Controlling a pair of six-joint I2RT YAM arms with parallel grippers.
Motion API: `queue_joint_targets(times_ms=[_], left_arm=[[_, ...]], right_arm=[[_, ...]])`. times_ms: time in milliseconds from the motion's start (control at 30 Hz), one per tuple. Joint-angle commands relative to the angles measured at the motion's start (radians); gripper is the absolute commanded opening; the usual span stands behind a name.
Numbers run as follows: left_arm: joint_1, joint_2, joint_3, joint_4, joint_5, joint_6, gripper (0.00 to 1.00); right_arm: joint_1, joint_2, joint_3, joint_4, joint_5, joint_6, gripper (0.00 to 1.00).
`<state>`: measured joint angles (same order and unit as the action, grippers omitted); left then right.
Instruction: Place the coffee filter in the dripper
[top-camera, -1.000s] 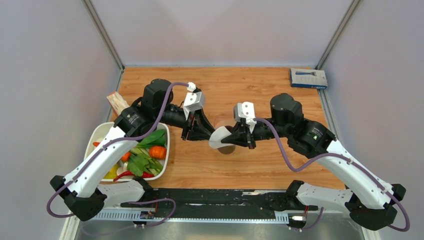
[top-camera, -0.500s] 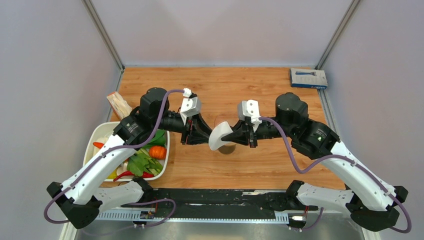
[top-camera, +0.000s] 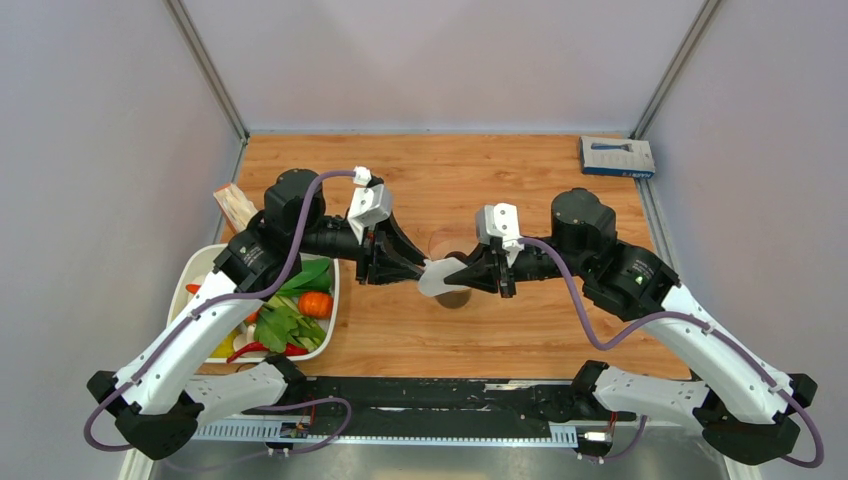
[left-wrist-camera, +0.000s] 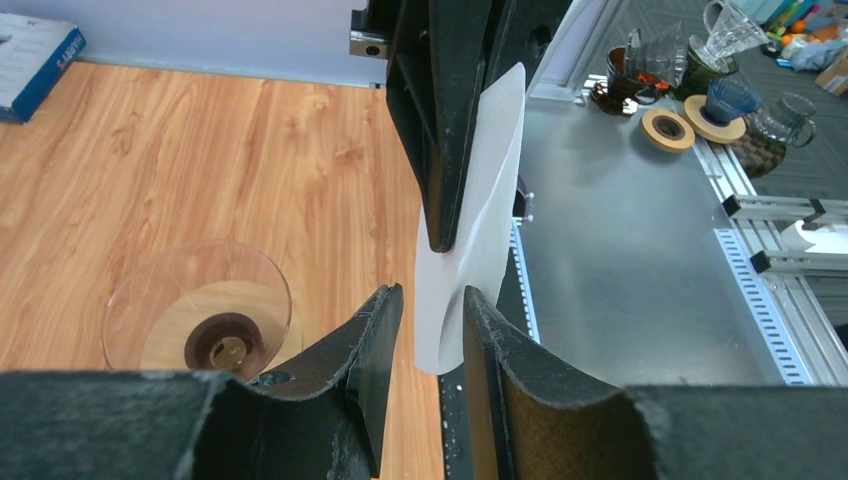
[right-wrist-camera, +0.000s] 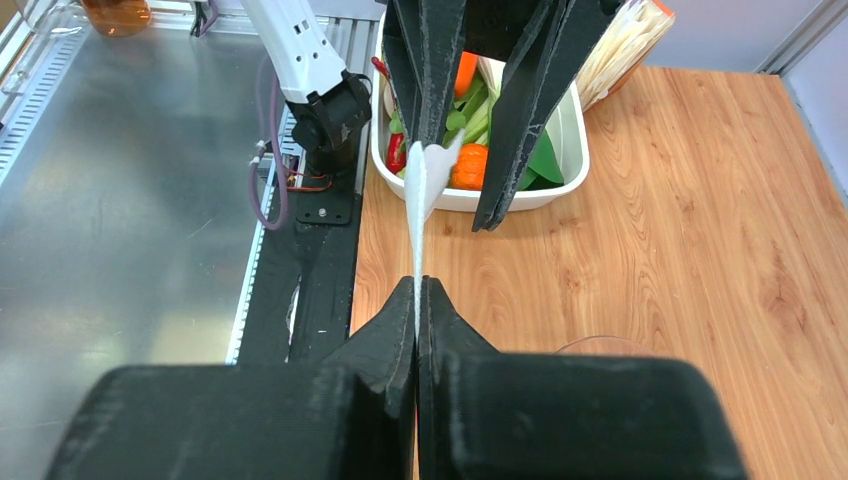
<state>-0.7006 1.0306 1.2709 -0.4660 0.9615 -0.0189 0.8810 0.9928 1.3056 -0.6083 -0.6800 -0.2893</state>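
- Since the earlier frame, the left arm has barely moved and still reaches across toward the right one. The left gripper (top-camera: 420, 272), which was then already at the paper, is still at the free edge of the coffee filter (top-camera: 437, 277).
- A white tub (top-camera: 335, 310) of vegetables is noted behind the left gripper, beside its forearm. It is not touched and takes no part in this step.
- The dripper (left-wrist-camera: 200, 320) is seen standing mouth-up on the wood, empty, directly beneath the right gripper (right-wrist-camera: 417, 285) and below and to one side of the left fingertips. It is judged to be left there as the drop target.
- The filter is held in the air just above the dripper and is not yet in it. It is pinched flat and edge-on by the right gripper, whose jaws are fully closed on one edge. The rest of the sheet is thus presented forward to the other claw.
- The left jaws are held partly apart, one finger on each side of the sheet, and no pinch is seen. This is judged to be a set-up for a second hold, or for parting the folded layers so a cone can be opened before lowering.
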Motion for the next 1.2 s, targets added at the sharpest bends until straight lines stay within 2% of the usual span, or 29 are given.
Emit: queue_joint_targets(times_ms=[0, 333, 600, 933, 1167], left_arm=[[0.001, -0.003, 0.044, 0.050, 0.034, -0.037, 0.39], [0.001, 0.002, 0.045, 0.052, 0.073, -0.036, 0.48], [0.001, 0.019, 0.042, 0.070, 0.005, -0.029, 0.47], [0.001, -0.005, -0.041, 0.063, 0.054, 0.018, 0.46], [0.001, -0.020, -0.063, 0.100, 0.074, -0.019, 0.45]], right_arm=[[-0.001, -0.001, 0.005, 0.032, 0.004, -0.001, 0.00], [-0.002, 0.011, 0.013, 0.034, 0.009, 0.004, 0.00], [-0.001, 0.015, 0.028, 0.039, -0.054, -0.006, 0.00], [0.000, 0.016, 0.034, 0.040, -0.042, -0.005, 0.00], [-0.001, 0.011, 0.021, 0.041, -0.032, -0.012, 0.00]])
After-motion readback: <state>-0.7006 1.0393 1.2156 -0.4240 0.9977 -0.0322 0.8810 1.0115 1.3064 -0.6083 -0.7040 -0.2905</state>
